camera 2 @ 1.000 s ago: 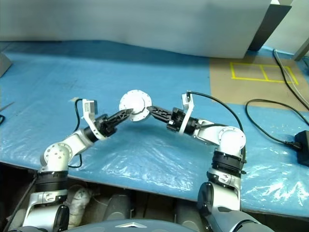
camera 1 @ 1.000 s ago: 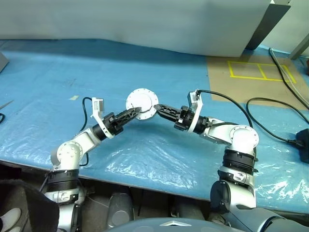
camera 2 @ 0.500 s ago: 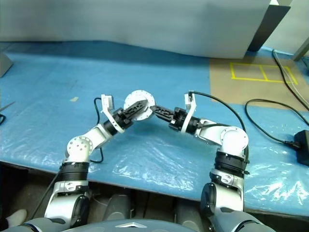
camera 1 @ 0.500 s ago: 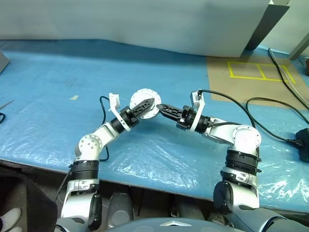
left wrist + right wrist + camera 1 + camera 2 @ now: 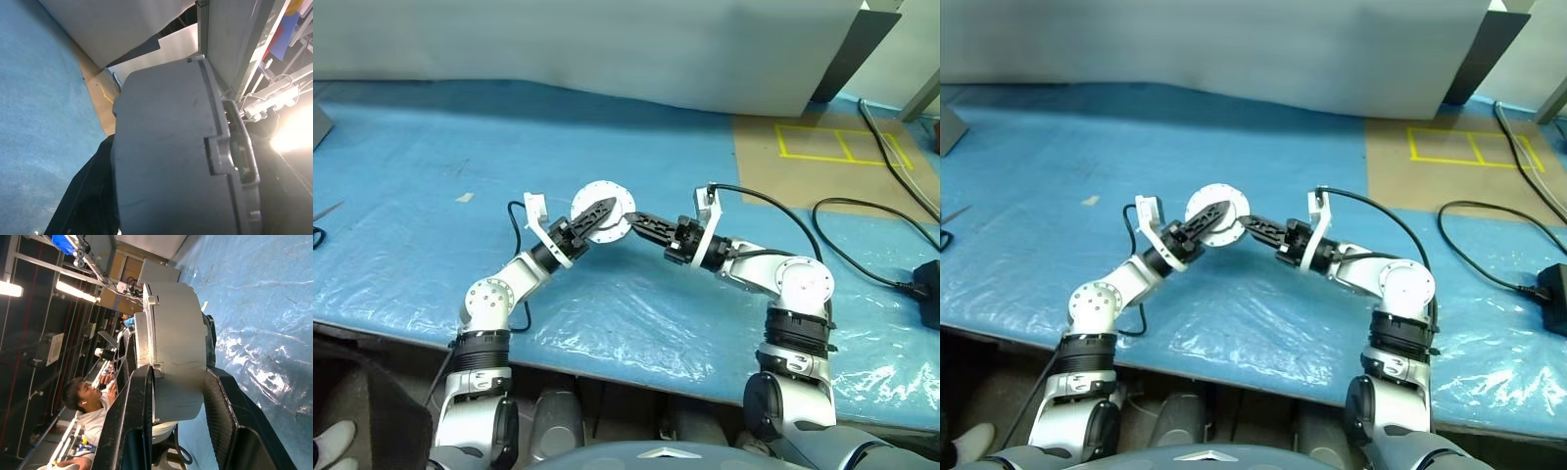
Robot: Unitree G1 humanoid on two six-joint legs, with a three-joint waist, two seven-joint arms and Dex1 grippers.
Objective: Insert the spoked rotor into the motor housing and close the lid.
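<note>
- Left gripper has shifted right, narrowing onto the motor housing.
- Right gripper clamps the housing's right edge, above blue sheet.

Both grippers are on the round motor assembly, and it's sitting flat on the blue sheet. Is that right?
Not quite. The left gripper and right gripper do both meet the motor housing, but it is held up above the blue sheet, not lying on it. The right wrist view shows the sheet well behind it.
</note>
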